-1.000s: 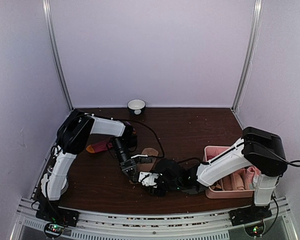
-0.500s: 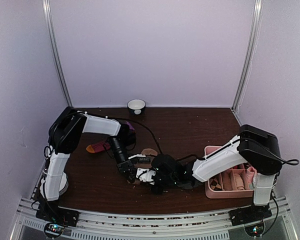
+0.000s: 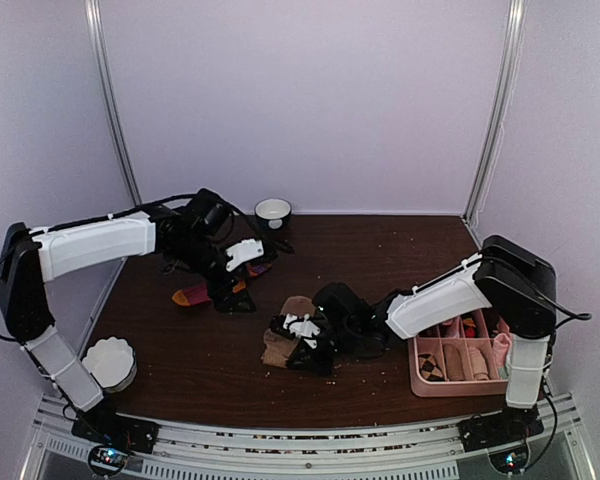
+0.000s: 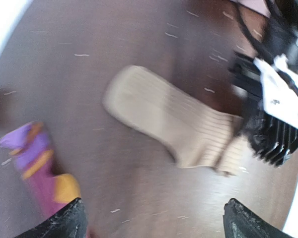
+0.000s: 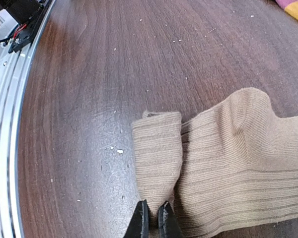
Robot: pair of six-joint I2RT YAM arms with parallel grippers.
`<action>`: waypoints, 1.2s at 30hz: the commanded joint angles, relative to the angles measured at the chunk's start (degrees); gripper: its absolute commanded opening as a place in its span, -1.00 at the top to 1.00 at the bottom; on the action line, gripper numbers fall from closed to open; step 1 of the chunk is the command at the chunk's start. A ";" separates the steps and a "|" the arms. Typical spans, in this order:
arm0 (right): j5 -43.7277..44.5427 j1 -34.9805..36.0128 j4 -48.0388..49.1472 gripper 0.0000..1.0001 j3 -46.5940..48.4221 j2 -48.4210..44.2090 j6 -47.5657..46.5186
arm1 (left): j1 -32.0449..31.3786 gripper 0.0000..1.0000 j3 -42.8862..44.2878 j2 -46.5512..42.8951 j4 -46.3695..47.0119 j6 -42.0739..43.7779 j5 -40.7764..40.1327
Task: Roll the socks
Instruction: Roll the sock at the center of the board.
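Note:
The tan sock (image 5: pixel 238 148) lies flat on the dark wooden table, its near end folded over once. My right gripper (image 5: pixel 151 222) is shut on that folded end; from above the right gripper (image 3: pixel 300 338) sits on the tan sock (image 3: pixel 278 350) mid-table. The dark red sock (image 4: pixel 42 173), with its purple cuff and orange heel, lies to the left. My left gripper (image 4: pixel 156 223) hovers open above bare table between the red sock and the tan sock (image 4: pixel 174 124), holding nothing. In the top view the left gripper (image 3: pixel 228 290) is beside the red sock (image 3: pixel 192 295).
A pink divided tray (image 3: pixel 417 385) with small rolled socks stands at the right front. A small white bowl (image 3: pixel 273 211) sits at the back wall. A white fluted cup (image 3: pixel 110 362) rests at the left front. Crumbs dot the wood.
My left gripper let go, opened wide and swung back-left toward the red sock. My right gripper closed on the tan sock's folded end and stayed in place.

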 commanded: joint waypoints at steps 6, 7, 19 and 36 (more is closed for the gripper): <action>-10.17 -3.62 -14.24 1.00 3.40 5.96 6.60 | 6.57 -0.88 -10.25 -4.51 10.11 6.43 0.78; -10.92 -4.22 -15.07 1.00 4.32 6.74 7.64 | 5.26 -0.90 -13.25 -7.64 12.58 9.10 1.53; -19.02 -9.54 -18.43 1.00 5.85 13.61 19.06 | -12.21 -0.41 -21.10 -6.64 13.54 25.14 5.43; -21.44 -10.91 -20.00 1.00 6.80 15.00 20.38 | -16.86 0.08 -17.37 4.36 23.52 24.79 -7.23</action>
